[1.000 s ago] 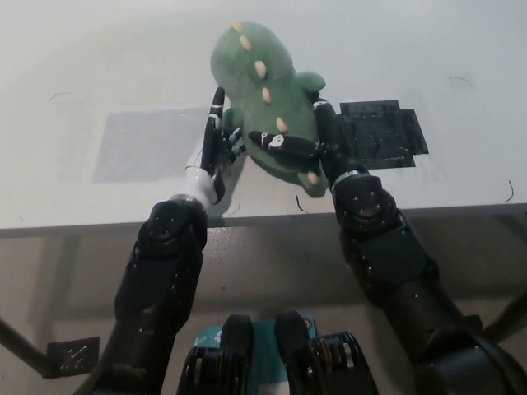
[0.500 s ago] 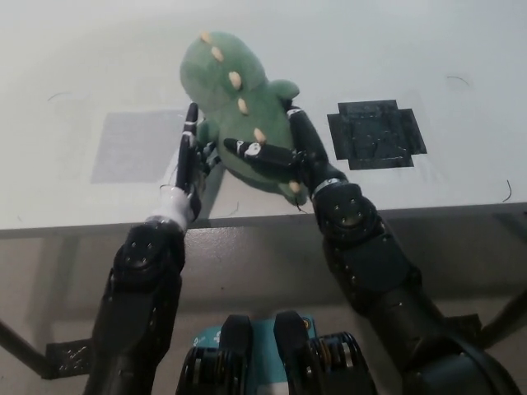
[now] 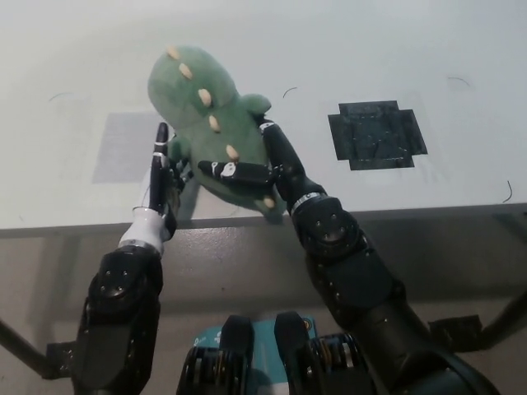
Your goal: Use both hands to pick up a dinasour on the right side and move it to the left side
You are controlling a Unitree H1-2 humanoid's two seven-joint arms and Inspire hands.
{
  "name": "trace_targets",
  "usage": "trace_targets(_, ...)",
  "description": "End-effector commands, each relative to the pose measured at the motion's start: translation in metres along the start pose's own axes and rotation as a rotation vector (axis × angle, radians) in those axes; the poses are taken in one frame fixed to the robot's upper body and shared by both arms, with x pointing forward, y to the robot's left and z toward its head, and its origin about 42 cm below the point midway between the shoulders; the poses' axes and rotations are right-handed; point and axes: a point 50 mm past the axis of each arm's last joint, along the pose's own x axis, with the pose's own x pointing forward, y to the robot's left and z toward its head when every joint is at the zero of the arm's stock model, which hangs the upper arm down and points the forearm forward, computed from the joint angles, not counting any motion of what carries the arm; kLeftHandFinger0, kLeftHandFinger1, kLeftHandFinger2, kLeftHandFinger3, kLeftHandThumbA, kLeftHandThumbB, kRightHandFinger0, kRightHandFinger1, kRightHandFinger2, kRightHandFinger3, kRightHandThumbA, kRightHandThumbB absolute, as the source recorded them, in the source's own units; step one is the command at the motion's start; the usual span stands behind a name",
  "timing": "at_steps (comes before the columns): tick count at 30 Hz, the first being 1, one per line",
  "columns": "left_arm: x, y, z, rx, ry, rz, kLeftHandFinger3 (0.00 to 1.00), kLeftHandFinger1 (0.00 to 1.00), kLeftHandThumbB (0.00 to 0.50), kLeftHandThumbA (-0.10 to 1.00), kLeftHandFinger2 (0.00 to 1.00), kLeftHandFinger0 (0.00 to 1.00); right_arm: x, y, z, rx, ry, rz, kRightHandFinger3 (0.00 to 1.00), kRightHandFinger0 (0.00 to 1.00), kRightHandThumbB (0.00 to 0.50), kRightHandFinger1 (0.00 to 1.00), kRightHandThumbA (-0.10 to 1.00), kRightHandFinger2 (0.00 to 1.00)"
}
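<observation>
I can't see the dinosaur's underside, nor the part of its flank behind my right hand. My left hand's palm faces away, pressed against the plush.

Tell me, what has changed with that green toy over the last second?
The green plush dinosaur, pressed between the left hand and the right hand, has travelled to the robot's left, away from the black taped square and toward the grey patch. Both arms swung left with it. The grip looks the same; the table and its markings have not moved.
</observation>
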Motion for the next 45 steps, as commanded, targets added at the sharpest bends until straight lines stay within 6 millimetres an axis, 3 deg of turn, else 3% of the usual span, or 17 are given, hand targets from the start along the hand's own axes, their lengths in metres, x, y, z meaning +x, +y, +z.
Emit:
trace_targets(1, 0.008, -0.025, 0.034, -0.051, -0.127, -0.078, 1.0, 1.0, 0.24, 1.0, 1.0, 1.0, 0.012, 0.046, 0.047, -0.032, -0.158, 0.166, 1.0, 1.0, 0.101, 1.0, 1.0, 1.0)
trace_targets(4, 0.008, -0.019, 0.037, -0.056, -0.144, -0.069, 1.0, 1.0, 0.274, 1.0, 1.0, 1.0, 0.013, 0.05, 0.052, -0.056, -0.168, 0.167, 1.0, 1.0, 0.101, 1.0, 1.0, 1.0)
trace_targets(6, 0.009, -0.022, 0.037, -0.057, -0.143, -0.064, 1.0, 1.0, 0.292, 1.0, 1.0, 1.0, 0.013, 0.047, 0.052, -0.05, -0.181, 0.167, 1.0, 1.0, 0.13, 1.0, 1.0, 1.0)
trace_targets(8, 0.006, -0.021, 0.035, -0.066, -0.131, -0.053, 1.0, 1.0, 0.266, 1.0, 1.0, 1.0, 0.013, 0.049, 0.05, -0.029, -0.178, 0.183, 1.0, 1.0, 0.162, 1.0, 1.0, 1.0)
trace_targets(14, 0.004, -0.011, 0.04, -0.047, -0.159, -0.053, 1.0, 1.0, 0.257, 1.0, 1.0, 1.0, 0.016, 0.059, 0.057, -0.047, -0.179, 0.181, 1.0, 1.0, 0.161, 1.0, 1.0, 1.0)
trace_targets(19, 0.003, 0.001, 0.046, -0.057, -0.202, -0.053, 1.0, 1.0, 0.211, 1.0, 1.0, 1.0, 0.019, 0.068, 0.062, -0.014, -0.193, 0.207, 1.0, 1.0, 0.147, 1.0, 1.0, 1.0)
trace_targets(21, 0.003, 0.005, 0.046, -0.059, -0.216, -0.051, 1.0, 1.0, 0.215, 1.0, 1.0, 1.0, 0.02, 0.072, 0.064, -0.008, -0.199, 0.213, 1.0, 1.0, 0.141, 1.0, 1.0, 1.0)
trace_targets(22, 0.003, 0.005, 0.046, -0.059, -0.216, -0.051, 1.0, 1.0, 0.252, 1.0, 1.0, 1.0, 0.02, 0.072, 0.064, -0.008, -0.199, 0.213, 1.0, 1.0, 0.14, 1.0, 1.0, 1.0)
trace_targets(27, -0.002, 0.004, 0.042, -0.099, -0.231, -0.026, 1.0, 1.0, 0.194, 1.0, 1.0, 1.0, 0.019, 0.076, 0.06, -0.009, -0.214, 0.22, 1.0, 1.0, 0.115, 1.0, 1.0, 1.0)
trace_targets(31, -0.001, 0.005, 0.043, -0.103, -0.219, -0.018, 1.0, 1.0, 0.208, 1.0, 1.0, 1.0, 0.02, 0.075, 0.062, -0.023, -0.221, 0.22, 1.0, 1.0, 0.115, 1.0, 1.0, 1.0)
trace_targets(35, -0.001, 0.009, 0.044, -0.105, -0.253, 0.0, 1.0, 1.0, 0.238, 1.0, 1.0, 1.0, 0.023, 0.077, 0.064, -0.027, -0.243, 0.226, 1.0, 1.0, 0.082, 1.0, 1.0, 1.0)
trace_targets(41, 0.001, 0.015, 0.043, -0.096, -0.266, 0.012, 1.0, 1.0, 0.243, 1.0, 1.0, 1.0, 0.026, 0.081, 0.065, -0.017, -0.233, 0.238, 1.0, 1.0, 0.119, 1.0, 1.0, 1.0)
trace_targets(45, 0.002, 0.012, 0.042, -0.094, -0.263, 0.007, 1.0, 1.0, 0.245, 1.0, 1.0, 1.0, 0.025, 0.079, 0.063, -0.023, -0.248, 0.235, 1.0, 1.0, 0.074, 1.0, 1.0, 1.0)
